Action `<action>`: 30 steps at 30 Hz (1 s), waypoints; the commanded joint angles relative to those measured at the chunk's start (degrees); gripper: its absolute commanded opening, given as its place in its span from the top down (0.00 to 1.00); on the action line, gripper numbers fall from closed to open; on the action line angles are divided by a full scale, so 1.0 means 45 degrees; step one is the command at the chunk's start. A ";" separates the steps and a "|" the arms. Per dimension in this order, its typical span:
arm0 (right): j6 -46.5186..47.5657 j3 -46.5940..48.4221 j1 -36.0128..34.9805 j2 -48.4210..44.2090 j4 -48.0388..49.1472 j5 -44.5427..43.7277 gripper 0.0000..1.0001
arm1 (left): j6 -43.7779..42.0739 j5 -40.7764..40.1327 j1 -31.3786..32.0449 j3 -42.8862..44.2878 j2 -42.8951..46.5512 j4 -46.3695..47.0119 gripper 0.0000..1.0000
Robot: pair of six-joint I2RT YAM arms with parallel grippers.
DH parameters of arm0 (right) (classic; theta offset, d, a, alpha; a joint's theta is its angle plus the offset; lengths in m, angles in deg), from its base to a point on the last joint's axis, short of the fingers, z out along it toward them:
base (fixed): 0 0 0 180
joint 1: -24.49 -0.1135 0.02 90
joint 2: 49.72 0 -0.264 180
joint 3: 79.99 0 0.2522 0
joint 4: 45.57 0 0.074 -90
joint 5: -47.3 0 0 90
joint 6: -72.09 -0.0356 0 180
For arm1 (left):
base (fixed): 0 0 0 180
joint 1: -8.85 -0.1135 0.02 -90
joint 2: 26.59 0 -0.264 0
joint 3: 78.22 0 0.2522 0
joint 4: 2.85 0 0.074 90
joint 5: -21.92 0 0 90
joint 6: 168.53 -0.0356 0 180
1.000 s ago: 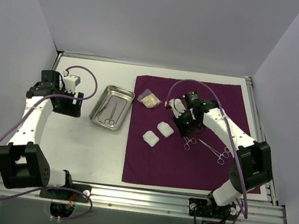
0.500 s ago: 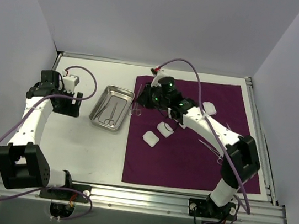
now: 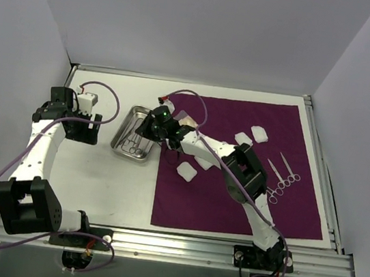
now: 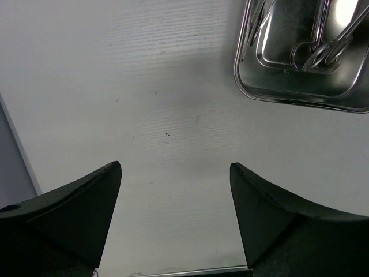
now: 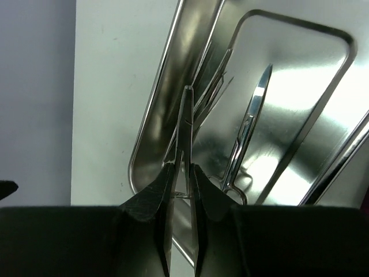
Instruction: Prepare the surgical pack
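Note:
My right arm reaches left across the dark purple cloth (image 3: 229, 214). Its gripper (image 3: 146, 132) hangs over the steel tray (image 3: 152, 115). In the right wrist view that gripper (image 5: 183, 170) is shut on a thin scissor-like instrument (image 5: 185, 115), held above the tray (image 5: 323, 52) beside another instrument (image 5: 248, 133) lying inside. Three instruments (image 3: 283, 173) lie on the cloth at right. White gauze pads lie on the cloth, one (image 3: 186, 172) near its left edge and another (image 3: 259, 133) at top right. My left gripper (image 3: 88, 132) (image 4: 174, 173) stands open over bare table, left of the tray (image 4: 253, 86).
A crumpled pale wrapper (image 3: 189, 120) lies at the cloth's top left corner, partly behind my right arm. Grey walls close in the table on three sides. A metal rail (image 3: 176, 247) runs along the near edge.
My right arm has swung left from the middle of the cloth to over the tray, carrying an instrument. Gauze and instruments on the cloth's right side have come into view. The left arm has not moved.

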 commanded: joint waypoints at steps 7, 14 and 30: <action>-0.0327 0.1835 0.0141 0.0600 -0.2089 -0.1377 1.00 | -0.0015 0.0065 -0.0097 -0.0058 0.0235 0.0512 0.14; -0.0540 0.2774 0.0102 0.1459 -0.3072 -0.0207 1.00 | -0.0034 0.0104 -0.0097 -0.0058 0.0196 0.0512 0.14; -0.0755 0.3048 0.0043 0.1597 -0.4575 -0.0244 0.72 | -0.0034 0.0124 -0.0097 -0.0058 0.0235 0.0473 0.14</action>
